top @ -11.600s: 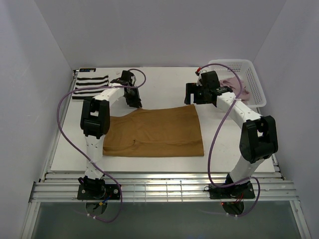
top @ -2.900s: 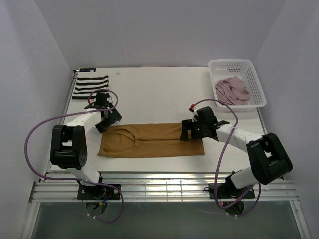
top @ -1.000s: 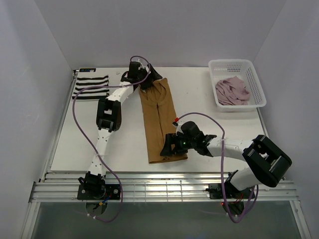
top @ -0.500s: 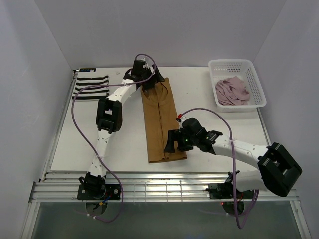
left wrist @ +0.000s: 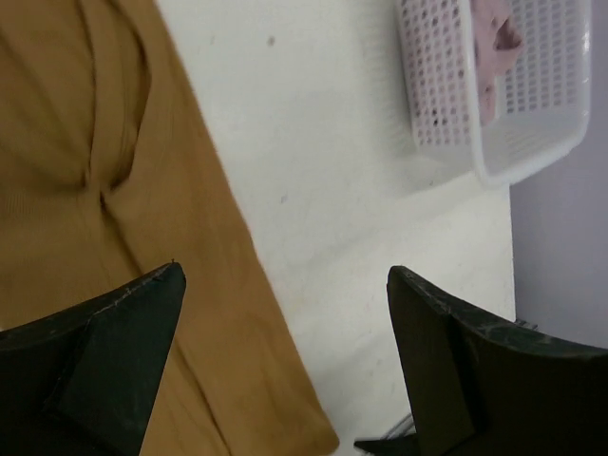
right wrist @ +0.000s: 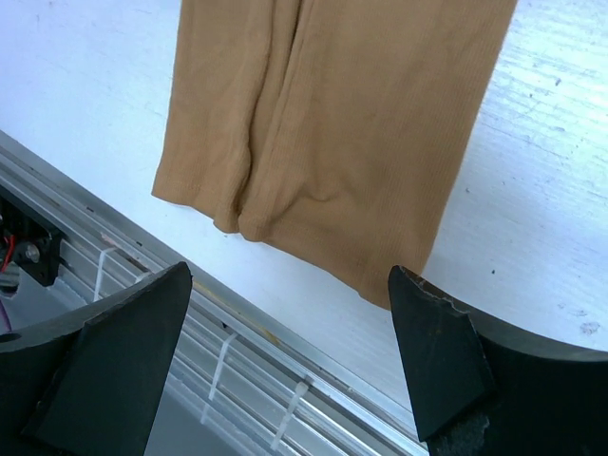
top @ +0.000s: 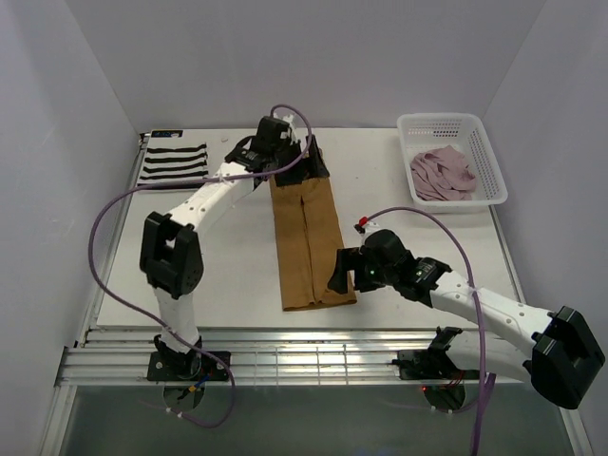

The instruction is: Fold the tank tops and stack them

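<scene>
at the far left corner of the table (top: 228,275), the striped tank top (top: 174,163) is seen folded flat, well apart from the rest. to its right, the left gripper (top: 313,161) is held over the far end of the tan-brown tank top (top: 306,237). in the left wrist view its fingers (left wrist: 95,370) are spread wide and nothing is clamped between them, with tan cloth and bare table seen below. whether the cloth is touched by them cannot be told. the tan-brown tank top is laid flat as a long narrow strip, folded lengthwise, from the far middle of the table down to near its front edge. the right gripper (top: 340,271) is placed just beside the strip's near right edge. in the right wrist view its fingers (right wrist: 104,370) are likewise parted wide and nothing is gripped, with the top's near hem seen beneath. at the far right corner the white mesh basket (top: 494,180) is set, and the pink tank top (top: 439,171) is seen crumpled inside it.
</scene>
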Controlling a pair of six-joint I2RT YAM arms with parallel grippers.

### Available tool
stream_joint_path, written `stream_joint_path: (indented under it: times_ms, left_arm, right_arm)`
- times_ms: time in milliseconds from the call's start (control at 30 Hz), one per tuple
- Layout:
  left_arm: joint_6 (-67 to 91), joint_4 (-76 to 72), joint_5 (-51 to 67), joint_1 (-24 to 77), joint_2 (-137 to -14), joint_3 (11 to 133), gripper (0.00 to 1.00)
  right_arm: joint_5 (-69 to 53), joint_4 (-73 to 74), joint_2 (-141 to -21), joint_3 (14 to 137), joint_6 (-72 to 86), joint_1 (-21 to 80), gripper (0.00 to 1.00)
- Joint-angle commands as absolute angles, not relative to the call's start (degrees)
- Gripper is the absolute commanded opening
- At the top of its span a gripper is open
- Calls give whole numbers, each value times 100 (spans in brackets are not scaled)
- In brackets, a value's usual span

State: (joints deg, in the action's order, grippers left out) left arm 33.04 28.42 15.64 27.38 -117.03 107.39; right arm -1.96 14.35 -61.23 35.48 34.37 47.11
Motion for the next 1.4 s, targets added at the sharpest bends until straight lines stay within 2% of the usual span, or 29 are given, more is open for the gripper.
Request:
stream_joint_path:
  times_ms: [0,33,67,167,267,400,600,667,700,800,833,900,967,1133,1167,1333,1367]
  left_arm:
    - [3488,3217,740,3066,-10050,9084,98]
    - [3811,3156,669,3128,-9680,8018,98]
    - [4041,3016,616,3199,-8972,7494,98]
    - [4708,2761,624,3453,-8080,5782,98]
    - [5297,2629,650,3682,-7261,4576,98]
    - [5615,2505,843,3937,-6873,3808,98]
    - [5730,2242,1046,4130,-7092,3481,97]
    - [5774,2119,1107,4183,-7259,3402,91]
    - [5792,2092,1125,4192,-7321,3358,81]
    - [5897,1899,1195,4315,-7576,3208,75]
    - [5915,1855,1221,4333,-7637,3173,67]
    - [5976,1784,1196,4420,-7795,3147,60]
    - [6003,1775,1160,4447,-7875,3138,55]
    - [6056,1767,1011,4474,-8068,3181,38]
    - [6073,1767,985,4474,-8086,3190,32]
    - [6100,1793,853,4474,-8156,3190,23]
    - [6100,1802,844,4465,-8191,3199,19]
  right_arm:
    - [-26,1722,-5986,3411,3410,4580,90]
    - [-26,1749,-5977,3367,3384,4536,90]
    - [-61,1740,-5977,3314,3366,4483,90]
    - [-351,1714,-5985,3138,3217,4290,90]
    - [-527,1705,-5977,3032,3094,4114,90]
    - [-747,1644,-6047,2901,3032,3964,90]
    - [-1203,1100,-6126,2532,3207,3736,90]
    - [-1353,906,-6205,2435,3226,3674,91]
    - [-1475,844,-6275,2417,3234,3665,92]
    - [-1582,712,-6398,2347,3252,3656,96]
    - [-1591,686,-6425,2329,3261,3648,99]
    - [-1608,668,-6486,2294,3269,3639,93]
    - [-1626,668,-6530,2276,3296,3621,81]
    - [-1503,668,-6574,2215,3340,3612,67]
    - [-1442,668,-6583,2215,3366,3604,62]
    - [-1318,650,-6723,2250,3401,3595,53]
    - [-1318,650,-6741,2250,3401,3603,47]
